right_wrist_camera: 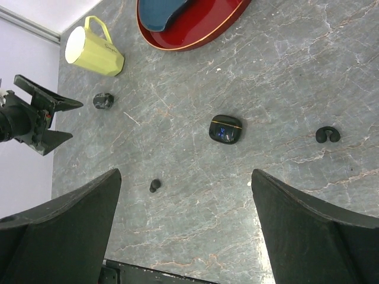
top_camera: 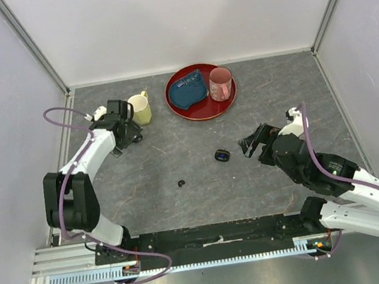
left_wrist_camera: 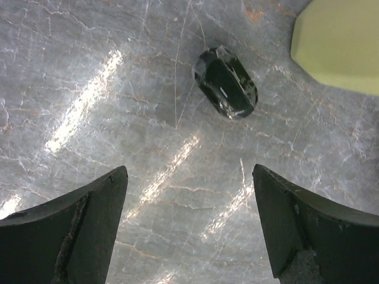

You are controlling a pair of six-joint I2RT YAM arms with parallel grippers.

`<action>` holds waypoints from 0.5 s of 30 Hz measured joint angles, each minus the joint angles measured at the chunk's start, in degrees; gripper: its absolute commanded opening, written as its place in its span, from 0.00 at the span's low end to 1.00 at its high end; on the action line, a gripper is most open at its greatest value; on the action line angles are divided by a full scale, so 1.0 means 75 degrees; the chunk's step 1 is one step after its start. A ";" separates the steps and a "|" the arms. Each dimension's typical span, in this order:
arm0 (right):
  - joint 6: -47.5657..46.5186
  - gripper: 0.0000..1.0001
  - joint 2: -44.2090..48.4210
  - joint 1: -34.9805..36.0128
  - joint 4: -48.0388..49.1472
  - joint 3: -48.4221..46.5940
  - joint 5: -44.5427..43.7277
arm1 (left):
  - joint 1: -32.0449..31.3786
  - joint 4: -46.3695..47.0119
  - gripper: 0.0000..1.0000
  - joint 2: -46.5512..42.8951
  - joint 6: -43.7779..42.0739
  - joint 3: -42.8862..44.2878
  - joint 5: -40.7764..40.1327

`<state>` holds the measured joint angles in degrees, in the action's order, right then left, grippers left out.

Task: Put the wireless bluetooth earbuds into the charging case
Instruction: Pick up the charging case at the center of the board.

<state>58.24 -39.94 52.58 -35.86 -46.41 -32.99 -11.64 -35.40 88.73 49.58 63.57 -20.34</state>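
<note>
Showing both arms over a grey marbled table [top_camera: 144, 170], from the top view and the two wrist views.

Left gripper [left_wrist_camera: 189, 171]: jaws spread wide with nothing between them, hovering near the far left of the table beside the yellow mug [top_camera: 140, 108]. Just ahead of the jaws, not between them, a small black oval object [left_wrist_camera: 226, 83] lies flat on the table, close to the mug but apart from it. Whether it is an earbud or a closed case cannot be told.

Right gripper [right_wrist_camera: 185, 174]: jaws likewise fully spread and empty, held above the middle right of the table and pointing toward the left arm.

Charging case [right_wrist_camera: 225, 129]: a dark rounded box near the table's centre, just ahead of the right gripper, with a blue glint on its upper face. Its lid is shut.

One earbud [right_wrist_camera: 154, 186] lies on the bare table nearer the arm bases and to the left of the case, well apart from it. A second, curved earbud [right_wrist_camera: 327, 135] lies on the other side of the case and is seen only in the right wrist view. Neither earbud sits in the case, and neither touches a gripper.

At the far edge a red tray [top_camera: 206, 109] carries a blue object [top_camera: 189, 88] and a pink mug [top_camera: 221, 84], side by side.
</note>
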 measured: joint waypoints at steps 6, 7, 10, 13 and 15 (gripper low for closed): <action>-0.0006 0.98 -0.0050 -0.0029 0.0003 0.0000 -0.0035 | 0.0449 -0.0280 0.88 0.0968 0.0058 0.0810 0.0242; -0.0006 0.98 -0.0055 -0.0029 0.0000 0.0000 -0.0050 | 0.0513 -0.0315 0.88 0.1125 0.0079 0.0915 0.0294; -0.0017 0.98 -0.0082 -0.0032 0.0000 0.0000 -0.0070 | 0.0641 -0.0420 0.87 0.1612 0.0175 0.1207 0.0379; -0.0052 0.98 -0.0137 -0.0035 0.0000 0.0000 -0.0085 | 0.0659 -0.0533 0.86 0.2052 0.0309 0.1466 0.0393; -0.0087 0.98 -0.0192 -0.0041 0.0000 0.0000 -0.0108 | 0.0670 -0.0577 0.86 0.2267 0.0411 0.1603 0.0405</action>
<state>57.58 -41.39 52.27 -35.86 -46.41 -33.80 -6.61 -39.72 105.73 52.66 75.59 -17.30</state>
